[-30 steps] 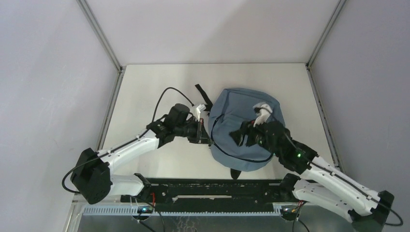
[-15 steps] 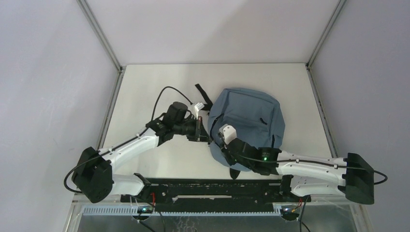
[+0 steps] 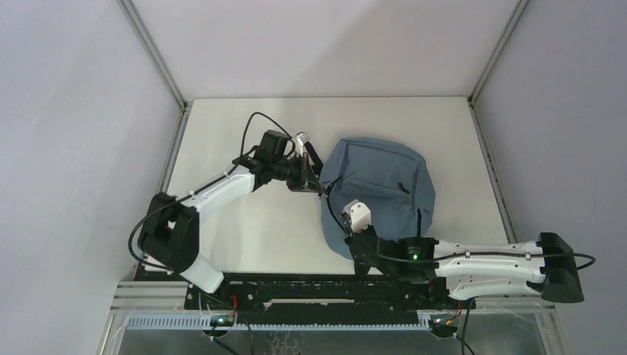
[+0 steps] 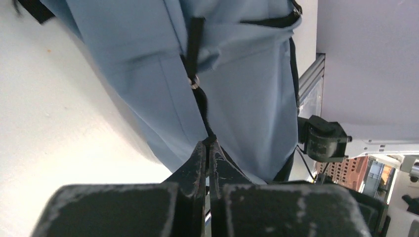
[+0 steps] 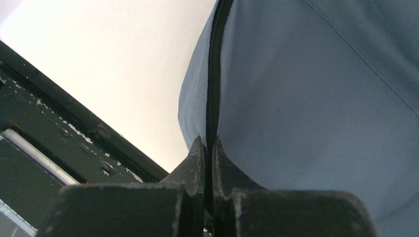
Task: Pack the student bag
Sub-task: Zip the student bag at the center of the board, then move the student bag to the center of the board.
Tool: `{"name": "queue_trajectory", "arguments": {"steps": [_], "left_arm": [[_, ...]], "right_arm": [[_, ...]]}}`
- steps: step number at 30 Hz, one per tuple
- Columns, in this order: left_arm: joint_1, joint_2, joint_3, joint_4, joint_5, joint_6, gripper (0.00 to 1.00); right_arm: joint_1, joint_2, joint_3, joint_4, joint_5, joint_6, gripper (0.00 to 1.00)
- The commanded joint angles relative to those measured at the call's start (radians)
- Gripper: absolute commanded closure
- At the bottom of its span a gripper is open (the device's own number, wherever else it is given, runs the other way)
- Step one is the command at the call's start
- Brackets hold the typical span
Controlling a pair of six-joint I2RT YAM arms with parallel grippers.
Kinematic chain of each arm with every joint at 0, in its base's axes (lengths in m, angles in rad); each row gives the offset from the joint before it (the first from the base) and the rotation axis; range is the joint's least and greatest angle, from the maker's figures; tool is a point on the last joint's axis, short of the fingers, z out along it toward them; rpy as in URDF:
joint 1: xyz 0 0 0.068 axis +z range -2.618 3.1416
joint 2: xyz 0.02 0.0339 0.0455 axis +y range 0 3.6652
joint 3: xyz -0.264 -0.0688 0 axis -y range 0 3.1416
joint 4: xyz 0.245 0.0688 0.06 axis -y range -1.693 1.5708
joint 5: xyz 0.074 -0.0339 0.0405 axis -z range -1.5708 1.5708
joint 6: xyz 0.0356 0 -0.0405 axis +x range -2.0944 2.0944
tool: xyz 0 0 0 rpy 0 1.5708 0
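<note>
Overhead from behind, looking down on the whole table (image 3: 259, 229); at both wrists, pressed close to the shared blue-grey backpack (image 3: 384, 185).

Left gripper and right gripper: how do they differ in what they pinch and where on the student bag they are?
The left gripper pinches a thin black pull cord below a small ring; the right gripper pinches the black zip line itself. From above, the left gripper is at the student bag's left side, the right gripper at its near-left corner. Both are shut.
</note>
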State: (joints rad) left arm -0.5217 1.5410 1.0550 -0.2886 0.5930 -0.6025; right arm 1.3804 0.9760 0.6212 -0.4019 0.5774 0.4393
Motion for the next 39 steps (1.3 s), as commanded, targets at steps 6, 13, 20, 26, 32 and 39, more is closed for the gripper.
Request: {"name": "queue_trajectory", "arguments": {"steps": [6, 13, 20, 26, 32, 39], "left_arm": [[0.078, 0.158, 0.259, 0.032, -0.074, 0.018, 1.00], [0.081, 0.298, 0.426, 0.030, -0.062, 0.006, 1.00], [0.071, 0.254, 0.479, 0.023, -0.039, -0.002, 0.59], [0.059, -0.046, 0.363, -0.027, -0.183, 0.033, 0.12], [0.063, -0.437, 0.106, -0.100, -0.368, 0.154, 0.00], [0.071, -0.694, -0.105, -0.223, -0.479, 0.161, 0.00]], "right_arm": [[0.168, -0.008, -0.003, -0.176, 0.069, 0.228, 1.00], [0.202, -0.002, -0.003, -0.206, 0.118, 0.309, 1.00], [0.039, 0.059, -0.003, -0.181, 0.145, 0.380, 1.00], [-0.507, 0.124, 0.009, 0.097, -0.070, 0.179, 1.00], [-0.914, 0.228, 0.213, 0.206, -0.344, 0.122, 0.31], [-0.869, 0.061, 0.351, 0.079, -0.252, 0.077, 0.00]]}}
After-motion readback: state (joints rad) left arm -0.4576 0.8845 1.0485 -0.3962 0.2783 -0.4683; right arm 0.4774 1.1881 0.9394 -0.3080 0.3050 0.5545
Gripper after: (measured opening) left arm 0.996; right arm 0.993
